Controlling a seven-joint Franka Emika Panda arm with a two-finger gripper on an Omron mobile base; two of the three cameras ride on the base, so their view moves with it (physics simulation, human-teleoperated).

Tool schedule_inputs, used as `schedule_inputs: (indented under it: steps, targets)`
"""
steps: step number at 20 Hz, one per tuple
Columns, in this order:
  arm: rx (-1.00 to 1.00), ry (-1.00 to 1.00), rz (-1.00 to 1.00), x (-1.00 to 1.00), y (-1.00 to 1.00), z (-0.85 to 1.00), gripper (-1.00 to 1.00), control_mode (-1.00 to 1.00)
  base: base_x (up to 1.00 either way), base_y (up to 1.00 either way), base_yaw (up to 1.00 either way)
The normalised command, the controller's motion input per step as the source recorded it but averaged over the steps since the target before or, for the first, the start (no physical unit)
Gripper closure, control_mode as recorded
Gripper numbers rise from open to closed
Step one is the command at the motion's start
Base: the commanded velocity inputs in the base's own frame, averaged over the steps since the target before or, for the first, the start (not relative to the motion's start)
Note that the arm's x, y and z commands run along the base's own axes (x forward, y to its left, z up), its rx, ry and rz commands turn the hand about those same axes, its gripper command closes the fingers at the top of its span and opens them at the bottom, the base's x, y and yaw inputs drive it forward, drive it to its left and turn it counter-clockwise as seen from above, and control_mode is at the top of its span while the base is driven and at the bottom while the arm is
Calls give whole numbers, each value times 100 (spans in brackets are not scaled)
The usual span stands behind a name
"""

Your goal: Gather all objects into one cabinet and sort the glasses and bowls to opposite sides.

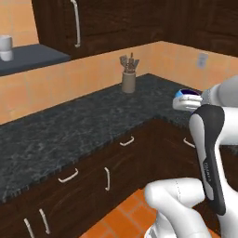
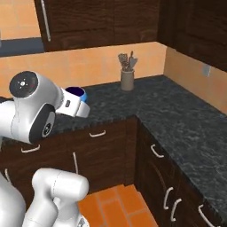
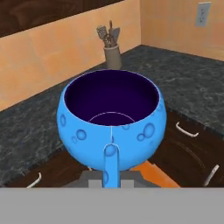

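Blue mug point(image 3: 111, 116) sits clamped in the end effector point(image 3: 111, 168) above the surface point(image 1: 69, 125) (mid-carry, it seems); next it needs lifting into the cabinet point(image 1: 107, 23).

— what's the arm point(image 1: 211, 153) made of, by the look of it?
— glossy white rounded shells, bulging at each joint. one link carries a long dark grey, almost black panel down its side, with small pale lettering too tiny to read.
— and from the other side?
— the right base view shows a fat white joint housing point(image 2: 31, 106) with a black round end cap, a small pale dot ring and a red speck at its centre. below it sits a dark grey oval inset with a small black-and-white mark.
— any cables or screws?
— can't make any out. the lower segment point(image 2: 57, 190) is plain smooth white.
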Motion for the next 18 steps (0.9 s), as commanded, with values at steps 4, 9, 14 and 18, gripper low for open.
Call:
schedule_inputs:
  steps: [4, 9, 14, 18]
  targets:
    - [0, 0, 0, 0, 0, 0, 100, 100, -11, -61, -45]
    - [0, 0, 0, 0, 0, 0, 100, 100, -33, -46, -44]
    - [0, 0, 0, 0, 0, 0, 100, 100, -50, -38, -43]
    - [0, 0, 0, 0, 0, 0, 100, 100, -60, -23, -40]
